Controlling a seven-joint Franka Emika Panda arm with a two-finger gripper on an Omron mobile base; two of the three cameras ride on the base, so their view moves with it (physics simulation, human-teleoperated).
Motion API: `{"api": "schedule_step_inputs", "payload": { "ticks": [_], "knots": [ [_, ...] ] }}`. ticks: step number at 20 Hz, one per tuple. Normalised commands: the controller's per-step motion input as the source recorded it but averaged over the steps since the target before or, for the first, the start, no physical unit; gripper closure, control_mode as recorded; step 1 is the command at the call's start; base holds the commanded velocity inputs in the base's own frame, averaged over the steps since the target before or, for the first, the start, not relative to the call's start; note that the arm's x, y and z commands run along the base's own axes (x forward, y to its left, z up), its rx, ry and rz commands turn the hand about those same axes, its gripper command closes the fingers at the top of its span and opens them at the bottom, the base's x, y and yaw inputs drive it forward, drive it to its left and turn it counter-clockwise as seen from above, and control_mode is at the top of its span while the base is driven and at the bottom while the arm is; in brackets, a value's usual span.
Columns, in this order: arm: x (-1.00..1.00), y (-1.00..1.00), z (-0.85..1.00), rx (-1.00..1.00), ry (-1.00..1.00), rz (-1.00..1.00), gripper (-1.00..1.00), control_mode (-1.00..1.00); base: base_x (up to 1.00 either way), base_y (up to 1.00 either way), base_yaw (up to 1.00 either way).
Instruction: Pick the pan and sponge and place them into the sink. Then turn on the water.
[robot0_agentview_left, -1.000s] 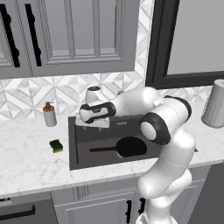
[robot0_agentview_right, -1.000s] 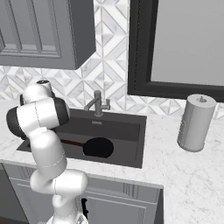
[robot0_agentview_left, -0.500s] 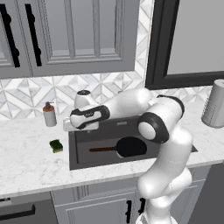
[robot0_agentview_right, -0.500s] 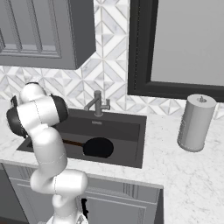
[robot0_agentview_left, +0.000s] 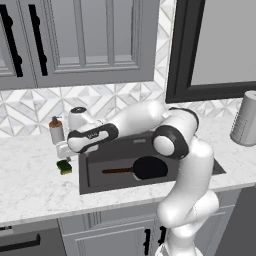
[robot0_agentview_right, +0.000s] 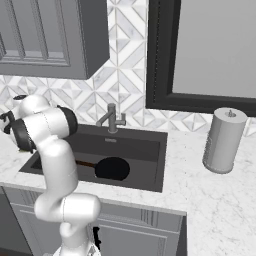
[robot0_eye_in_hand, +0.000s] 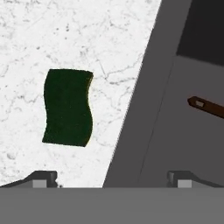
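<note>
Left base view, from the left: grey soap bottle (robot0_agentview_left: 56, 130) with orange pump against the tiled backsplash; just in front of it, sponge (robot0_agentview_left: 64, 167) lying flat on the marble surface (robot0_agentview_left: 35, 185), green side up with a yellow edge, just beside the left rim of the sink (robot0_agentview_left: 86, 177) and outside it; claw (robot0_agentview_left: 64, 151) hanging above and slightly to the right of the sponge, apart from it, carrying nothing; further right, pan (robot0_agentview_left: 149, 168) resting on the sink floor, handle pointing left; at the far right, grey paper towel roll (robot0_agentview_left: 245, 119) upright on the surface

Hand view, left to right: sponge (robot0_eye_in_hand: 68, 107) on white marble, dark green top, thin yellow strip along its right edge, slightly wavy outline; left fingertip (robot0_eye_in_hand: 41, 178) below it near the bottom edge; grey sink rim slanting through the middle; right fingertip (robot0_eye_in_hand: 183, 179) well apart from the first, over the sink side, so jaws spread wide with nothing between them; reddish-brown tip of the pan handle (robot0_eye_in_hand: 205, 106) at the right edge, inside the basin

Right base view: faucet (robot0_agentview_right: 111, 119) behind the sink, pan (robot0_agentview_right: 112, 168) in the basin, roll (robot0_agentview_right: 224, 140) at right
</note>
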Motion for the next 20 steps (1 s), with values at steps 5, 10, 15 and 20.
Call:
{"api": "schedule_step_inputs", "payload": {
  "ticks": [5, 10, 15, 20],
  "knots": [
    [-0.01, 0.33, -0.02, -0.01, 0.00, 0.00, -1.00, -1.00, 0.00, 0.00, 0.00],
    [0.00, 0.37, -0.14, 0.00, 0.00, 0.00, -1.00, -1.00, 0.00, 0.00, 0.00],
    [0.01, 0.27, -0.25, 0.00, 0.00, -0.02, -1.00, -1.00, 0.00, 0.00, 0.00],
    [0.13, 0.00, -0.25, 0.00, 0.00, -0.01, -1.00, -1.00, 0.00, 0.00, 0.00]
  ]
}}
